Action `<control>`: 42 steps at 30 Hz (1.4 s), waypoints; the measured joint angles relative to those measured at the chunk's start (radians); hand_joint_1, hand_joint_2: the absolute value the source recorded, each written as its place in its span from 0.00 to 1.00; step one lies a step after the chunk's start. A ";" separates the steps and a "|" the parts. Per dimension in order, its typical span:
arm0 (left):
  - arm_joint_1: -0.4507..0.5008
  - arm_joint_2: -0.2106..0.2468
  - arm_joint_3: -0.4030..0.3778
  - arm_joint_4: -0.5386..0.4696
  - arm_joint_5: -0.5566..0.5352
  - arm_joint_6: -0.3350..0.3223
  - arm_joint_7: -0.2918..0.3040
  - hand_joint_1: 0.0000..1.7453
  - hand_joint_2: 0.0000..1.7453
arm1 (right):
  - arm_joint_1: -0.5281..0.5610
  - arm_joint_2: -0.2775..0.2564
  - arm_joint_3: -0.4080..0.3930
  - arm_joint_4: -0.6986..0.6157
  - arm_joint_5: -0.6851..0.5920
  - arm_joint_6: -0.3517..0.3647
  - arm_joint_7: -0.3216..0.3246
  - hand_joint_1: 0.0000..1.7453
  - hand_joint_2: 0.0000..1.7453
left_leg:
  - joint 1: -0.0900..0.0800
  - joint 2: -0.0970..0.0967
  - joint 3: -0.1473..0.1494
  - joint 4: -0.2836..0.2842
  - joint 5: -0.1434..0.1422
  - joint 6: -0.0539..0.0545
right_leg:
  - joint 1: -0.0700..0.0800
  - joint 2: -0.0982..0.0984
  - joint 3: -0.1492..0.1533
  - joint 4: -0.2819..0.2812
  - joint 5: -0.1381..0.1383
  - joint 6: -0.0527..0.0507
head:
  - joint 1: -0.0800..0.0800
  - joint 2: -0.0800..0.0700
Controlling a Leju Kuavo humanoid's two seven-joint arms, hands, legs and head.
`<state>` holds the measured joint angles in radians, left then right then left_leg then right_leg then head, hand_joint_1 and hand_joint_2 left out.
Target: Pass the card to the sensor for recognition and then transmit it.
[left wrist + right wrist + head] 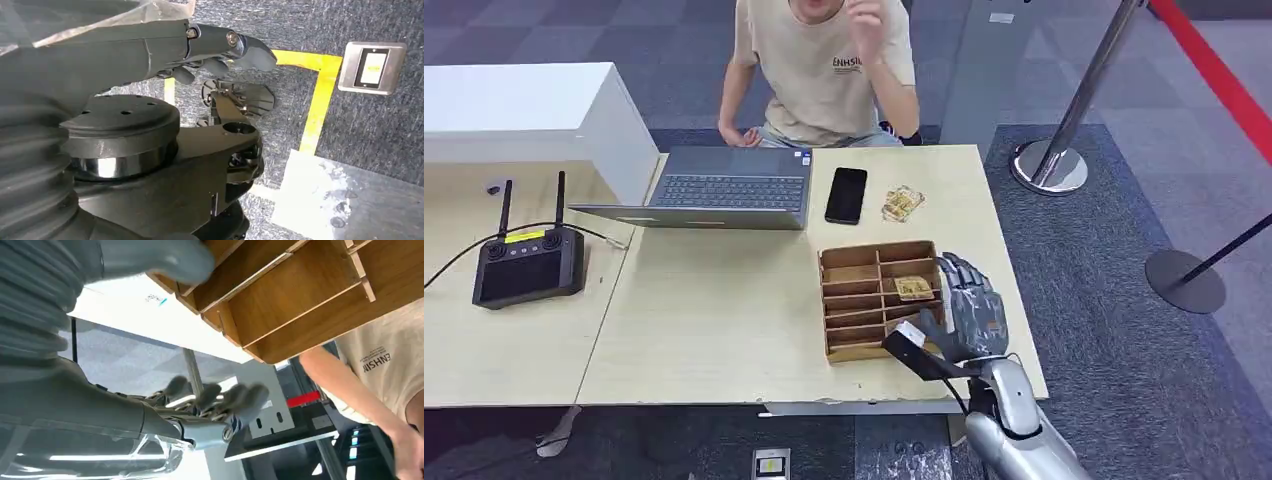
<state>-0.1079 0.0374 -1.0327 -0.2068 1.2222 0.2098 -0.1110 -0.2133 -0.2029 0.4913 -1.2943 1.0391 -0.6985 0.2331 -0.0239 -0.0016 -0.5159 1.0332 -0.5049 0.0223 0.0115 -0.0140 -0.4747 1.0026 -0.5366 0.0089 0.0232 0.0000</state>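
The right hand (pixel 969 305), fingers (pixel 959 272) spread and empty, hovers beside the card (pixel 913 288), which lies in the wooden tray (pixel 852 300) on the bench (pixel 724 310), seemingly poised to lift it.

The robot's right hand (pixel 969 305) hovers with fingers apart over the right edge of a wooden divided tray (pixel 849 300) on a pale table (pixel 724 320). A card (pixel 913 288) lies in a tray compartment just left of the fingers. Beyond the hand sit a black phone (pixel 846 195), a small packet (pixel 903 204) and an open laptop (pixel 724 187). A person in a beige T-shirt (pixel 824 70) sits across the table. Far to the hand's left rests a black controller (pixel 527 265).
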 joint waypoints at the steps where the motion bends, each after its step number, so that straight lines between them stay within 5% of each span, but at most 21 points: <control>1: 0.000 0.000 0.000 0.000 0.000 0.000 0.000 0.00 1.00 | 0.000 0.001 0.000 0.000 -0.001 0.000 0.000 0.42 1.00 | 0.000 0.000 0.000 0.000 0.000 0.000 | 0.000 0.000 0.000 0.000 0.000 0.000 | 0.000 0.000; 3: 0.000 0.000 0.000 0.000 0.000 0.000 0.002 0.00 1.00 | 0.000 0.002 0.000 0.000 -0.004 0.000 0.000 0.59 1.00 | 0.000 0.000 0.000 0.000 0.000 0.000 | 0.000 0.000 0.000 0.000 0.000 0.000 | 0.000 0.000; 4: 0.000 0.000 0.000 0.000 0.000 0.000 0.002 0.00 1.00 | 0.000 0.002 0.000 0.000 -0.006 0.000 0.000 0.80 1.00 | 0.000 0.000 0.000 0.000 0.000 0.000 | 0.000 0.000 0.000 0.000 0.000 0.000 | 0.000 0.000; 5: 0.000 0.000 0.000 0.000 -0.001 0.000 0.002 0.00 1.00 | 0.000 0.002 0.000 0.000 -0.006 0.000 0.000 0.81 1.00 | 0.000 0.000 0.000 0.000 0.000 0.000 | 0.000 0.000 0.000 0.000 0.000 0.000 | 0.000 0.000; 11: 0.000 0.000 0.000 0.000 -0.002 0.000 0.000 0.00 1.00 | 0.000 0.002 0.000 0.000 -0.006 0.000 0.000 0.75 1.00 | 0.000 0.000 0.000 0.000 0.000 0.000 | 0.000 0.000 0.000 0.000 0.000 0.000 | 0.000 0.000; 24: 0.000 0.000 0.000 0.000 -0.003 0.000 -0.001 0.00 1.00 | -0.001 0.005 0.000 0.000 -0.010 0.000 0.000 0.41 1.00 | 0.000 0.000 0.000 0.000 0.000 0.000 | 0.000 0.000 0.000 0.000 0.000 0.000 | 0.000 0.000; 28: 0.000 0.000 0.000 0.000 -0.003 0.000 -0.001 0.00 1.00 | -0.001 0.005 0.000 0.000 -0.010 0.000 0.000 0.42 1.00 | 0.000 0.000 0.000 0.000 0.000 0.000 | 0.000 0.000 0.000 0.000 0.000 0.000 | 0.000 0.000; 30: 0.000 0.000 0.000 0.000 -0.003 0.000 -0.001 0.00 1.00 | -0.001 0.005 0.000 0.000 -0.010 0.000 0.000 0.62 1.00 | 0.000 0.000 0.000 0.000 0.000 0.000 | 0.000 0.000 0.000 0.000 0.000 0.000 | 0.000 0.000; 32: 0.000 0.000 0.000 0.000 -0.003 0.000 -0.001 0.00 1.00 | -0.001 0.005 0.000 0.000 -0.010 0.000 0.000 0.69 1.00 | 0.000 0.000 0.000 0.000 0.000 0.000 | 0.000 0.000 0.000 0.000 0.000 0.000 | 0.000 0.000; 42: 0.000 0.000 0.000 0.000 -0.003 0.000 0.003 0.00 1.00 | 0.000 0.005 0.002 0.000 -0.018 0.000 0.000 0.69 1.00 | 0.000 0.000 0.000 0.000 0.000 0.000 | 0.000 0.000 0.000 0.000 0.000 0.000 | 0.000 0.000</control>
<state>-0.1077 0.0374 -1.0327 -0.2068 1.2196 0.2098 -0.1080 -0.2136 -0.1980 0.4928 -1.2940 1.0216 -0.6985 0.2335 -0.0239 -0.0016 -0.5158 1.0332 -0.5049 0.0223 0.0115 -0.0140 -0.4746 1.0026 -0.5366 0.0089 0.0232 0.0000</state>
